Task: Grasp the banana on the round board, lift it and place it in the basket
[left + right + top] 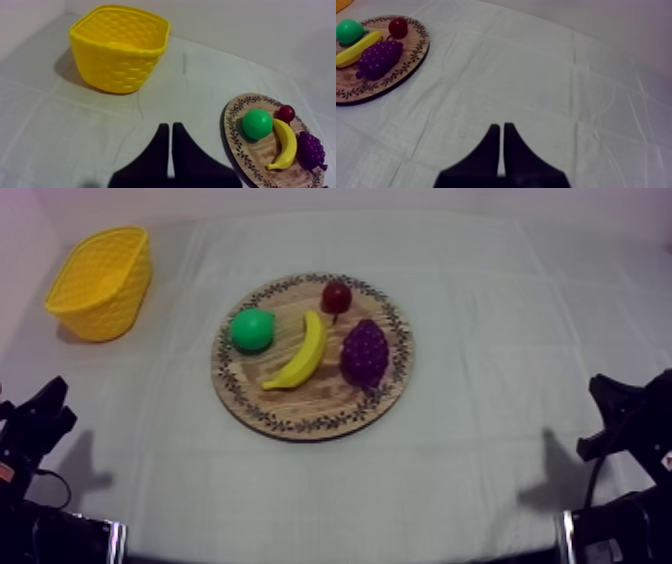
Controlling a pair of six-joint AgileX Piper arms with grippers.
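Observation:
A yellow banana point(300, 354) lies across the middle of the round wooden board point(300, 414), between a green pear point(252, 329) and purple grapes point(365, 353), with a small red fruit point(336, 296) behind it. The yellow basket point(100, 281) stands upright at the far left. My left gripper point(55, 406) is held up at the left edge and my right gripper point(610, 398) at the right edge. Over bare cloth, short of the basket point(119, 47) and board point(235, 135), my left gripper point(167, 131) is shut on nothing. My right gripper point(499, 129) is likewise shut, well away from the banana point(356, 50).
Grey-white cloth point(480, 318) covers the table, with wide bare room between board and basket and to the board's right. Walls close off the far side and the left side behind the basket.

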